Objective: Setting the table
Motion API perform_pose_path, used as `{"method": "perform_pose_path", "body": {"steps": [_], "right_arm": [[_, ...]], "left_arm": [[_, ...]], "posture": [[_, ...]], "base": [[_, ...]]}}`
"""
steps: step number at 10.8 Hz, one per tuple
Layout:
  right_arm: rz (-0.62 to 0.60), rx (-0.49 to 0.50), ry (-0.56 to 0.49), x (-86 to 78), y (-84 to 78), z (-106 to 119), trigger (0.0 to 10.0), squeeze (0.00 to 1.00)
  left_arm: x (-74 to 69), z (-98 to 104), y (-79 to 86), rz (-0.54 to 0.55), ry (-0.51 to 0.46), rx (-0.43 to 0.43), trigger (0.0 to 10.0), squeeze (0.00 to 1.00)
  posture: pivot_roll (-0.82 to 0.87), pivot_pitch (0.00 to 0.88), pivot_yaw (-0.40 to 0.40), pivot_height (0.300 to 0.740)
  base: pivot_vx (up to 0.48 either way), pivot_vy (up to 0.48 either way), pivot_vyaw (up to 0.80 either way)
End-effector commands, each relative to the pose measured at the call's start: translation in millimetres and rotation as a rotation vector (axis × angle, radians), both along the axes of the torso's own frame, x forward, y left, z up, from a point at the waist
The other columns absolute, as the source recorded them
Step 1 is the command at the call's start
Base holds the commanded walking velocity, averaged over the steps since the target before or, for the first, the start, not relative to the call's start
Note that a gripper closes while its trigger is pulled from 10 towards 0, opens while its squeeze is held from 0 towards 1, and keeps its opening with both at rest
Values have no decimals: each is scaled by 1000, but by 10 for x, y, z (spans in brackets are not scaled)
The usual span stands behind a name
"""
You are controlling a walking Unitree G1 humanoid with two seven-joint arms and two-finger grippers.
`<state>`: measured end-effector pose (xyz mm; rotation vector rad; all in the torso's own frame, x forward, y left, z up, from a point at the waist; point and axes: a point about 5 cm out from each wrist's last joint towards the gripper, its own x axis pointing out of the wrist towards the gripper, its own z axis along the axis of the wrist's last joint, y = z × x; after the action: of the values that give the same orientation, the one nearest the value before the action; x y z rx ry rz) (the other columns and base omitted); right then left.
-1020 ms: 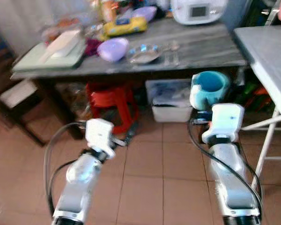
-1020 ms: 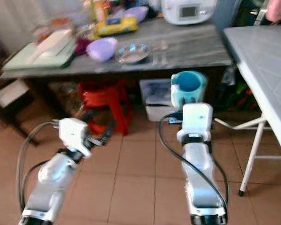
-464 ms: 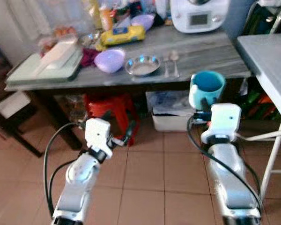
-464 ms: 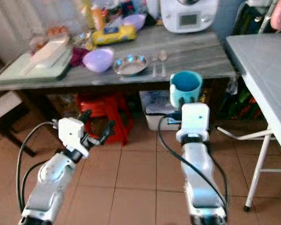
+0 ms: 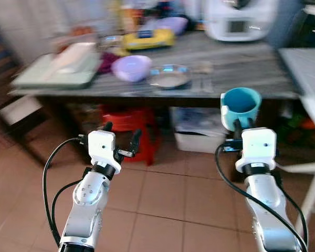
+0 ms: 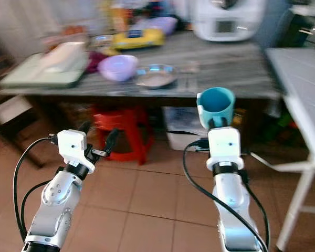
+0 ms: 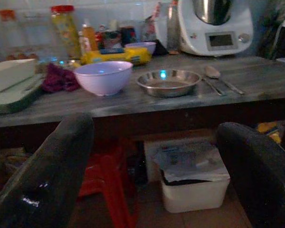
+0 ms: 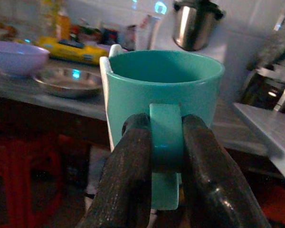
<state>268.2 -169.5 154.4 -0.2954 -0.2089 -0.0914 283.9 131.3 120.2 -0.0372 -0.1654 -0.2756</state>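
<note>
The right hand [image 8: 164, 156] pinches the teal mug [image 8: 161, 95] by its handle, a stiff, probably breakable, tippy hold, while the left hand [image 7: 152, 161] gapes empty.

The grey surface [image 7: 256, 78] carries a lilac bowl [image 7: 103, 76], a steel dish [image 7: 168, 82], two spoons [image 7: 217, 78], a yellow packet [image 7: 116, 55] and a white appliance [image 7: 215, 26].

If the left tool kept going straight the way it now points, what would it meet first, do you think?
Probably the front edge of the grey table, or the dark space under it; depth is unclear. The open left tool points there, below the purple bowl.
</note>
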Motion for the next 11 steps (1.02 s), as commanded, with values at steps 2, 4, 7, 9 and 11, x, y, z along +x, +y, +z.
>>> {"method": "perform_pose_path", "body": {"steps": [2, 4, 7, 9, 11], "right_arm": [[4, -1, -39, 4, 19, 93, 10000, 0], [1, 2, -39, 9, 26, 93, 10000, 0], [-4, 24, -37, 14, 24, 86, 10000, 0], [-3, 30, -42, 28, 25, 96, 10000, 0], [-3, 34, -44, 40, 24, 107, 10000, 0]], "left_arm": [[-18, -8, -4, -19, 14, -9, 10000, 0], [-20, -9, -18, -32, 15, -7, 10000, 0], [-22, -14, -36, -46, 19, -7, 10000, 0], [-20, -14, -53, -56, 19, -7, 10000, 0], [-20, -20, -73, -63, 23, -9, 10000, 0]], "posture": [[-189, 76, 110, 740], [-187, 79, 114, 740], [-187, 80, 116, 740], [-187, 81, 117, 740], [-190, 81, 115, 740]], "base": [[300, 0, 0], [339, 0, 0], [337, 0, 0], [337, 0, 0], [336, 0, -203]]}}
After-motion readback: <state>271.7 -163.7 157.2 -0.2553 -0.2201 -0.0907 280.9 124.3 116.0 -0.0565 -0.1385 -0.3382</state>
